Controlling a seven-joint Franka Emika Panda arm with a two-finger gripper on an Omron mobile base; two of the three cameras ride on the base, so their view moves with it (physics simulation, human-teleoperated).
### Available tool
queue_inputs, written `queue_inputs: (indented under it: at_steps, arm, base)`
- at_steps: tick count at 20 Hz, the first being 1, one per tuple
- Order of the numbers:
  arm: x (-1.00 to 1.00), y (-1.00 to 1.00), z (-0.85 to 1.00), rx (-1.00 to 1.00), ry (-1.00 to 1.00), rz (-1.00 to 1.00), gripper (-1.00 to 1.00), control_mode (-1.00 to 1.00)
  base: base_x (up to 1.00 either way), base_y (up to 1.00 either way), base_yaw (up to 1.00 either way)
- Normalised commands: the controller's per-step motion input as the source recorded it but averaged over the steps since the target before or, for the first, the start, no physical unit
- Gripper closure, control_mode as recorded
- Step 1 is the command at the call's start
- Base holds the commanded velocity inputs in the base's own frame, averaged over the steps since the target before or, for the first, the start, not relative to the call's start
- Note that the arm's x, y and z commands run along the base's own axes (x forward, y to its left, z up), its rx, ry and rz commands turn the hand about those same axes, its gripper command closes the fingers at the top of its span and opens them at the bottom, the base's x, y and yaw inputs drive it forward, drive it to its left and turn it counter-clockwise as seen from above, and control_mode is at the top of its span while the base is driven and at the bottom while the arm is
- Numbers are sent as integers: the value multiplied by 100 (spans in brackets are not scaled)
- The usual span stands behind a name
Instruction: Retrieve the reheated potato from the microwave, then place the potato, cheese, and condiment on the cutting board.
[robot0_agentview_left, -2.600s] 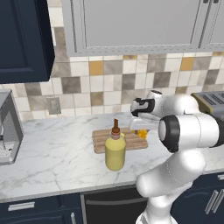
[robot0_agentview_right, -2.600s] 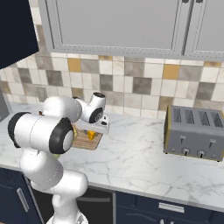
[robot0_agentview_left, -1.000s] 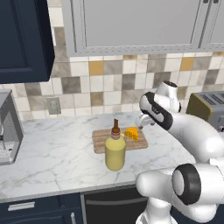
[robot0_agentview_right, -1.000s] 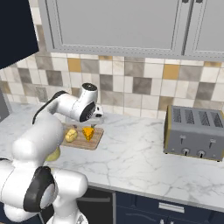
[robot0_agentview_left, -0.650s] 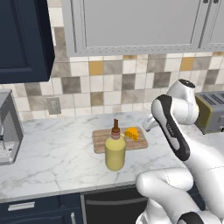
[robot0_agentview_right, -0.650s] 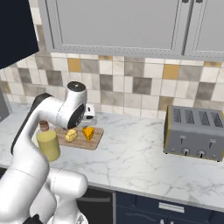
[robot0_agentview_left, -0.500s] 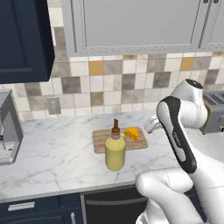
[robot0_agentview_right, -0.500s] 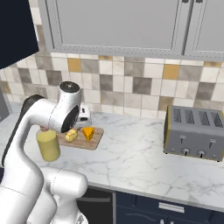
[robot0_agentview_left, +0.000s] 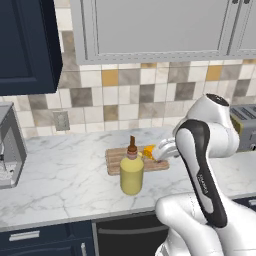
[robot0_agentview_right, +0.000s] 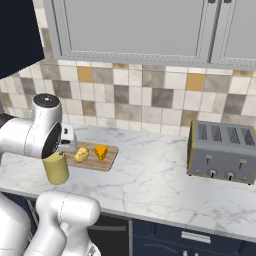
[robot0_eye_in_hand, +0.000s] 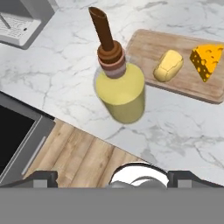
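Swinging wide, the arm (robot0_agentview_left: 200, 165) had left its earlier spot over the board and carried the hand toward the near counter edge, camera aimed down at the bottle. On the counter (robot0_agentview_left: 65, 175) the board (robot0_agentview_right: 107, 159) sat mid-left in the right base view, below the tiled wall, with the toaster (robot0_agentview_right: 222, 147) well apart at right. The bottle (robot0_eye_in_hand: 119, 85) stood upright on the marble, upper middle of the hand view, just beside the board's near edge but not on it. The potato (robot0_eye_in_hand: 168, 65) and the cheese (robot0_eye_in_hand: 206, 59) lay side by side on the board, upper right of that view; a few seconds back the arm hid them.

The gripper (robot0_eye_in_hand: 112, 177) was spread about as wide as it goes, its tips far apart at the bottom corners, holding nothing. It hung off to the near side of the bottle, clear of the cap.

So two of three items looked delivered. The bottle remained, and it seemed the next target: a descent around its body, then a short hop onto the board's free left end.
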Motion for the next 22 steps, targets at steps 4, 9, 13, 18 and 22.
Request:
queue_inputs:
  at_steps: [4,9,13,18,22]
  arm:
    - [21,35,0,0,4,0,-100,-100]
    - [30,20,0,0,2,0,-100,-100]
    - [7,28,-12,-2,0,0,-100,-100]
    - [28,16,-25,-4,0,0,-100,-100]
    - [42,1,-23,-3,0,0,-100,-100]
  base:
    - [0,0,0]
    - [0,0,0]
    - [0,0,0]
    - [0,0,0]
    - [0,0,0]
